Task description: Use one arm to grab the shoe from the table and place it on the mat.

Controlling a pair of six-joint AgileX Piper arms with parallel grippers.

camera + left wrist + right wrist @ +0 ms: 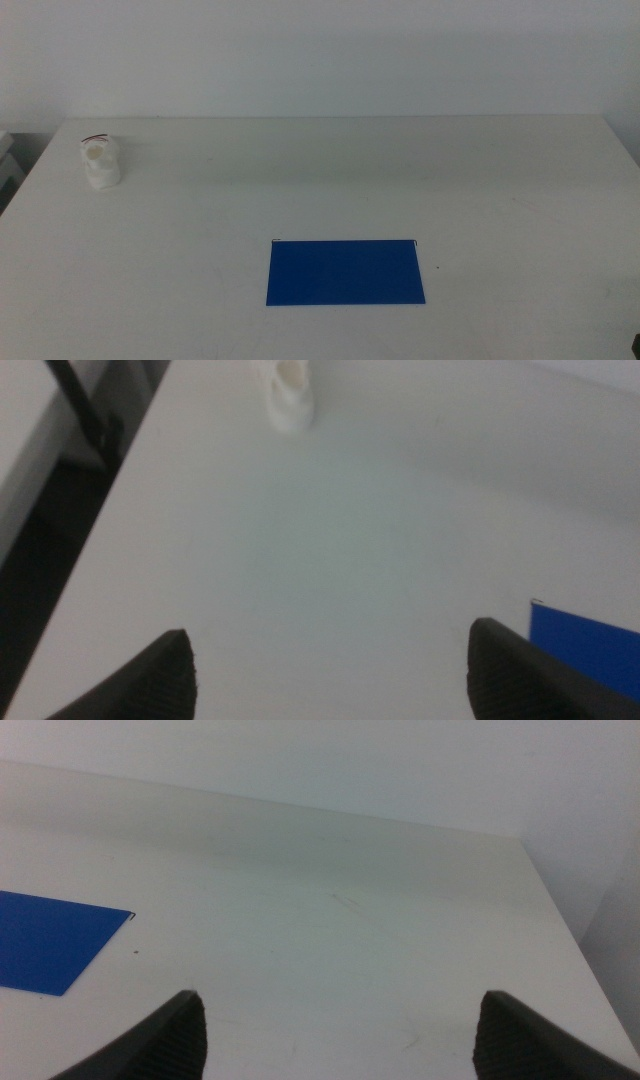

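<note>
White tabletop (500, 190) held shoe (101, 162) at ten o'clock, mat (345, 271) at six. Both claws gaped, empty. Reach pending; left claw (330, 670) nearest.

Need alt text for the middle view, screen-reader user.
A small white shoe with red trim stands near the far left corner of a plain white table, well apart from a flat dark blue mat lying near the front centre. Nothing is on the mat, and neither robot arm appears in this view.
</note>
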